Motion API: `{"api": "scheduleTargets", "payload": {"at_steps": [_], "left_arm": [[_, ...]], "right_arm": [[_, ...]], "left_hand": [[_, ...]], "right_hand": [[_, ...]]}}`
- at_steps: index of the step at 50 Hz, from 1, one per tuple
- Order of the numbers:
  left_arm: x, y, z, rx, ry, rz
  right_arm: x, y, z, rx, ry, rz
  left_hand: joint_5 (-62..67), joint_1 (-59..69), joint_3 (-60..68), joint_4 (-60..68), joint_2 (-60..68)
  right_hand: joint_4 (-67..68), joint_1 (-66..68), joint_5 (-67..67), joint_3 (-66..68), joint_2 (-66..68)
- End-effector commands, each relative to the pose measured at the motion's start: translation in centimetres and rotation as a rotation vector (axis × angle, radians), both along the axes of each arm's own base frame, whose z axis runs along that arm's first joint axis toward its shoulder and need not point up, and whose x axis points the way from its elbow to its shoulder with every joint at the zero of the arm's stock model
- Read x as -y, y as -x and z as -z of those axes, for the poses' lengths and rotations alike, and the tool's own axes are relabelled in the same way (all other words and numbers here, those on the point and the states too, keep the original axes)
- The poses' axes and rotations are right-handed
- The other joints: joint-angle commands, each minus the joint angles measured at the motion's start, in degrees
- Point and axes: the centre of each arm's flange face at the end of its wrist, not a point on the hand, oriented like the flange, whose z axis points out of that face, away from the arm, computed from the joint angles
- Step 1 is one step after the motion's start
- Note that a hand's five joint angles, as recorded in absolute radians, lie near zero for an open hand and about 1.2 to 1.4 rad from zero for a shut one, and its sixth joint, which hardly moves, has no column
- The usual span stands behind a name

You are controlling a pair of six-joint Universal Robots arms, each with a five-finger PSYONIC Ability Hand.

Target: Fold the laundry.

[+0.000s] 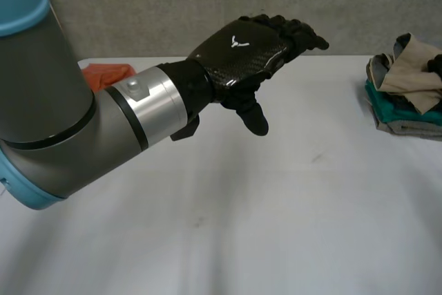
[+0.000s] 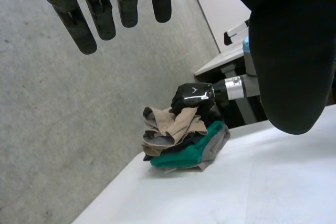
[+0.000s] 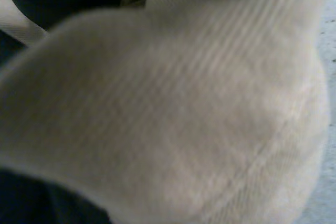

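Left hand (image 1: 242,56): above bench (image 1: 276,205), fingers relaxed, empty.
Laundry pile (image 1: 404,84): beige, teal, grey; bench's right edge.
Orange cloth (image 1: 107,74): far left corner.

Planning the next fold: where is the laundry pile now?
Head view: the laundry pile sits far right on the table, the right hand resting on it.

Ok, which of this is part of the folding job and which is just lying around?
In the job: pile of folded green and grey garments with a crumpled beige one on top; right hand on top of it; open left hand raised above the white table.
Lying about: crumpled orange-red cloth behind the left arm, untouched, probably laundry too.
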Motion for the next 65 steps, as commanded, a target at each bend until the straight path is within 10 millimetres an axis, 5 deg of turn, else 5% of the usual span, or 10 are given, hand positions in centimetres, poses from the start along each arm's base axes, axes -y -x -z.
{"api": "scheduleTargets", "payload": {"at_steps": [1,12,20,26,31,39,45,50,59,65], "left_arm": [[0.1,0.1,0.5,0.009,-0.011,-0.002],[-0.3,0.0,-0.2,-0.003,0.002,0.004],[-0.4,0.1,-0.1,-0.003,-0.006,0.007],[-0.4,0.2,-0.4,-0.011,0.002,0.007],[0.1,0.3,-2.8,-0.072,0.052,-0.032],[2.8,-2.2,-12.0,-0.372,0.165,-0.298],[10.7,-9.2,-12.7,-0.342,0.281,-0.688],[16.6,-14.1,-8.1,-0.105,0.317,-0.923],[25.7,-18.2,7.1,0.404,0.285,-1.021],[29.6,-20.6,13.6,0.498,0.337,-1.006]], "right_arm": [[-0.6,0.0,-0.5,-0.023,0.004,0.034],[-6.1,1.4,-8.5,0.155,-0.185,0.252],[-10.3,5.5,-11.1,0.225,-0.303,0.443],[-11.5,10.6,-17.9,0.216,-0.164,0.826],[-11.7,11.9,-23.7,0.084,0.071,1.02],[-12.4,-3.5,-29.6,0.21,0.357,0.643],[-16.9,-14.3,-25.4,0.167,0.316,0.25],[-20.8,-19.9,-19.0,0.122,0.146,0.028],[-25.3,-23.6,-9.7,0.041,-0.171,-0.073],[-26.3,-24.1,-5.3,-0.032,-0.297,-0.072]], "left_hand": [[-1.07,0.2,-0.42,-0.06,0.04],[-1.07,0.2,-0.42,-0.06,0.04],[-1.07,0.2,-0.42,-0.06,0.04],[-0.9,0.36,-0.26,0.11,0.21],[-0.23,1.04,0.42,0.78,0.88],[-0.39,0.87,0.25,0.62,0.71],[3.81,5.07,4.45,4.82,4.91],[3.98,5.24,4.63,4.99,5.09],[3.81,5.07,4.46,4.82,4.92],[3.31,4.57,3.95,4.32,4.41]], "right_hand": [[-58.88,-49.87,-52.66,-57.88,-56.38],[-58.88,-49.87,-52.66,-57.88,-56.38],[-58.88,-49.87,-52.66,-57.88,-56.38],[-58.88,-49.87,-52.66,-57.88,-56.38],[-58.88,-49.87,-52.66,-57.88,-56.38],[-58.88,-49.87,-52.66,-57.88,-56.38],[-58.88,-49.87,-52.66,-57.88,-56.38],[-58.88,-49.87,-52.66,-57.88,-56.38],[-58.88,-49.87,-52.66,-57.88,-56.38],[-58.88,-49.87,-52.66,-57.88,-56.38]]}}
